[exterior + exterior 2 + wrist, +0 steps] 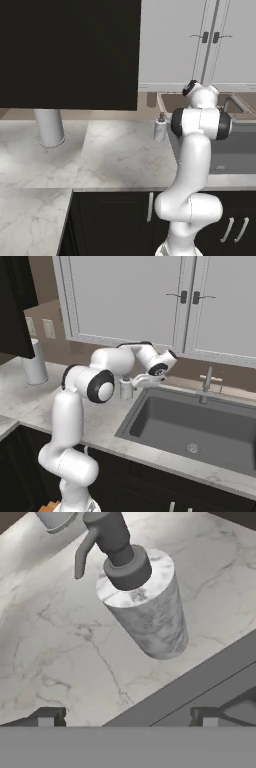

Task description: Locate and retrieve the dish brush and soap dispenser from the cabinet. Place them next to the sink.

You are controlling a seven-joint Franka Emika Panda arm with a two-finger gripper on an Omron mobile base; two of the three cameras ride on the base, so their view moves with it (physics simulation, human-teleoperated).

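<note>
The soap dispenser (145, 607), a white marbled cylinder with a dark pump top, stands upright on the marble counter at the sink's far left corner (126, 388) (160, 129). My gripper (127, 717) hovers just above and beside it, open, and nothing lies between its fingertips (47, 717). In the right base view the gripper (137, 383) sits right of the bottle, over the rim of the sink (131, 421). The black cabinet (70, 50) hangs at the upper left. The dish brush is out of view.
A taller plain grey cylinder (50, 127) stands on the counter far left, near the wall. The metal faucet (205, 387) rises behind the basin. White-doored cabinets (150, 301) hang above the sink. Open marble counter (115, 155) stretches left of the dispenser.
</note>
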